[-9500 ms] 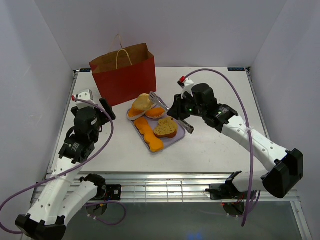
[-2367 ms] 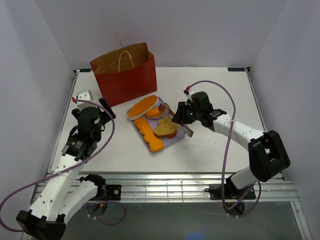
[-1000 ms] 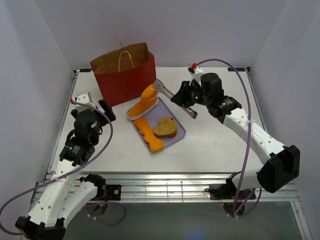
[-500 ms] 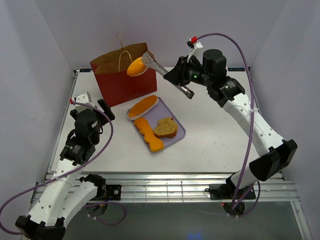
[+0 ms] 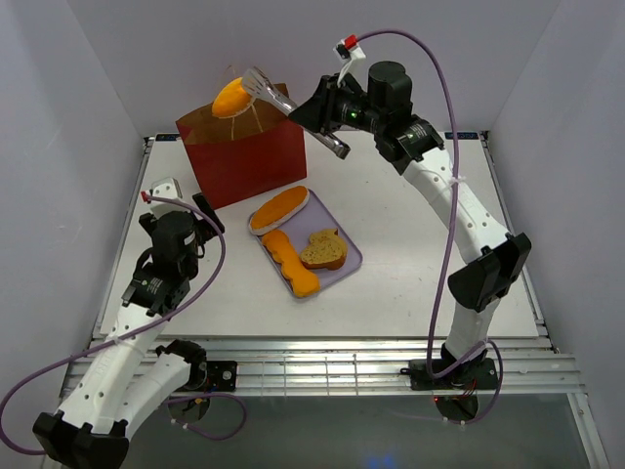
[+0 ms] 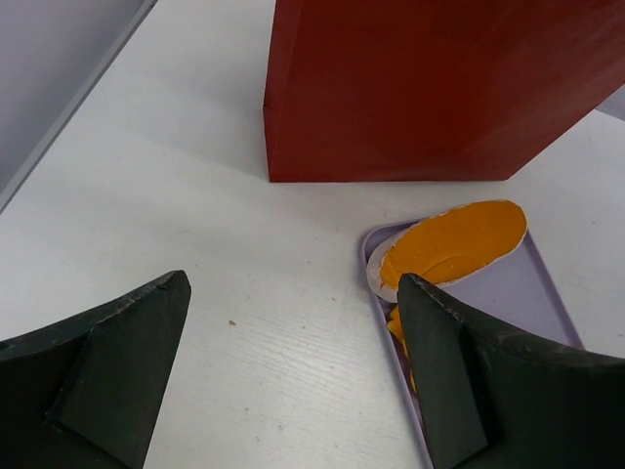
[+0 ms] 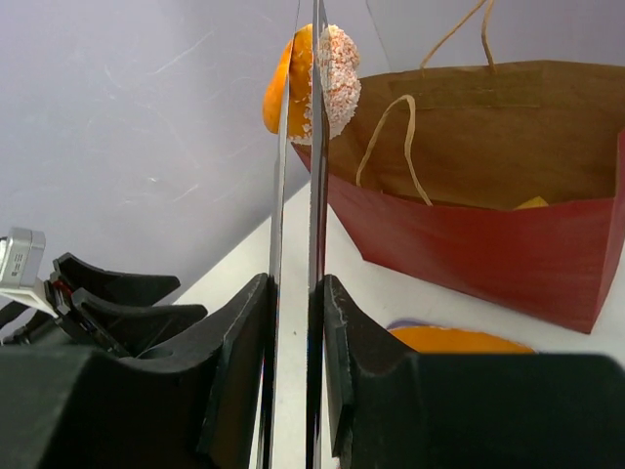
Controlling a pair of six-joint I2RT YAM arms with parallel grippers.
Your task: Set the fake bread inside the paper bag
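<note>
White table [image 5: 420,244] under pale walls, shown from above and from both wrists. Right claw [image 5: 317,117], raised at the upper centre of the overhead view, is pressed together on the handles of metal tongs [image 5: 278,98]. The tongs run from it toward the upper left and pinch an orange roll [image 5: 230,98] at their tip. Red paper bag [image 5: 244,156] stands open beneath the roll, down and left of the claw. Overhead, the roll overlaps the bag's brown mouth, but the right wrist view sets it above the bag's left corner, so it cannot be told whether it is fully inside the rim line. Judged from this, a short carry along the tongs' long axis, then a release, would drop it in. On the lavender tray [image 5: 337,275] at centre lie a long loaf [image 5: 280,208], orange pieces [image 5: 285,246] and a brown-crusted slice [image 5: 324,250]. Left claw [image 6: 293,293], spread and empty, hovers well above the table, left of the bag's base and the tray, nearer the tray than the right arm is
</note>
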